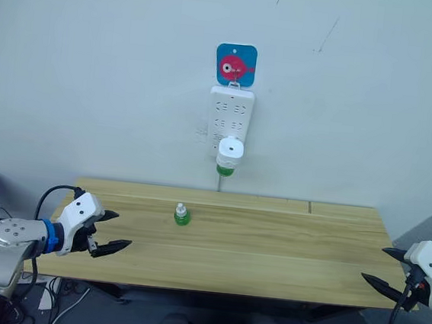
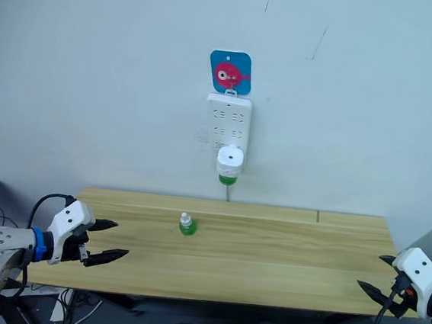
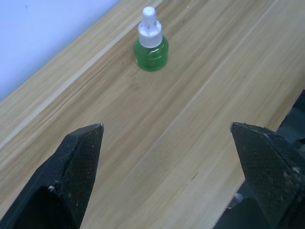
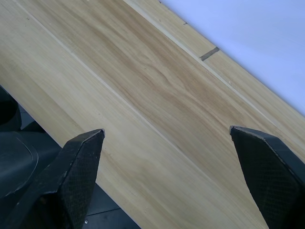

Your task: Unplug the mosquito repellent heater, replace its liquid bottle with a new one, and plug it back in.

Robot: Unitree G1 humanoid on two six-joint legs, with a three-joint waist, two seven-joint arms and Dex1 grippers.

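Black fingers spread wide and holding nothing, the left gripper (image 1: 111,230) hovers at the near left corner of the wooden table (image 1: 284,245), while the right gripper (image 1: 383,267), equally agape and empty, waits off the table's far right edge. Ahead of the left gripper and a little inward stands the new bottle (image 1: 182,215), green with its white cap on, upright and alone on the bare boards, well apart from both grippers. Beyond it, up on the wall, the heater (image 1: 230,153) sits plugged into the lower part of the white power strip (image 1: 230,121), which hangs under a blue fish sticker (image 1: 235,64); the old bottle (image 1: 225,170) shows as a green band beneath the heater. By the look of things, the job has not begun: unplugging, swapping bottles and plugging back in all remain.
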